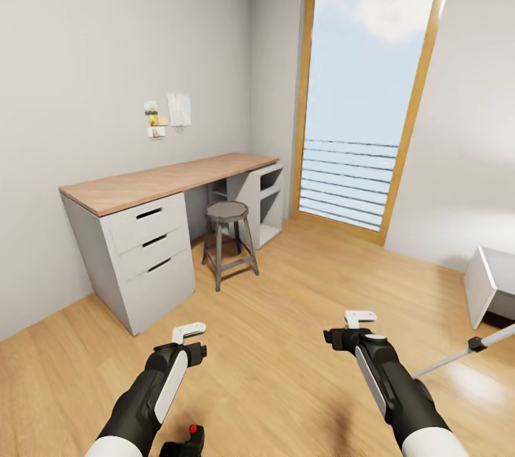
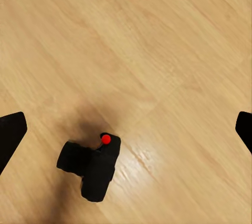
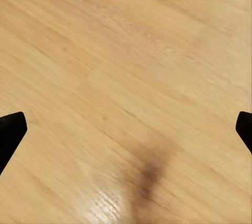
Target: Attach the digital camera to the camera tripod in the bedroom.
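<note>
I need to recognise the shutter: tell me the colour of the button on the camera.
Red, on top of the black camera lying on the wood floor; it shows best in the left wrist view.

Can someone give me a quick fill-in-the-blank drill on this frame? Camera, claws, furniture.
1. The digital camera lies on the wood ____, held by neither claw.
2. The button on top of the digital camera is ____.
3. The left claw and the right claw both have their fingers spread ____.
4. A round stool stands in front of the ____, whose top is wood.

Missing words: floor; red; open; desk
</note>
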You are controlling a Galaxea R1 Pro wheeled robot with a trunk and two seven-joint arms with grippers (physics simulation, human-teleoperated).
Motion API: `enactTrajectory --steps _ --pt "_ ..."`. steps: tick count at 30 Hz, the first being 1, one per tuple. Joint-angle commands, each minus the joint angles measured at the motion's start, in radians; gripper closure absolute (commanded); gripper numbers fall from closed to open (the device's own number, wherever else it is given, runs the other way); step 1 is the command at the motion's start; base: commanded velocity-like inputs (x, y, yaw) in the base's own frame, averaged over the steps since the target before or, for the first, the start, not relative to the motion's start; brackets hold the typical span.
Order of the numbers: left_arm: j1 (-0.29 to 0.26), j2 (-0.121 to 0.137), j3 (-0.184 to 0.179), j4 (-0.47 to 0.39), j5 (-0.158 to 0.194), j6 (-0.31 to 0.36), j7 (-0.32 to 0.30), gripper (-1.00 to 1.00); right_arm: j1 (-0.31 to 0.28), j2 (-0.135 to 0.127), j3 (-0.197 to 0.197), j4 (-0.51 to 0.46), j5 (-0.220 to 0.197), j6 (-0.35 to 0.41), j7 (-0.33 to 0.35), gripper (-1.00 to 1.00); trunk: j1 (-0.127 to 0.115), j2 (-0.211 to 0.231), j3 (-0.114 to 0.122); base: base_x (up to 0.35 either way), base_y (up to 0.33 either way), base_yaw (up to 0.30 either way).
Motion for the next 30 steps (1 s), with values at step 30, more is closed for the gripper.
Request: enactTrajectory --steps 30 --pt "0.000 -0.002 -0.003 -0.001 0.005 0.003 0.008 -1.00 0.000 0.000 0.001 0.007 0.010 0.002 0.006 -1.00 0.115 -0.211 -0.095 0.000 0.000 0.000"
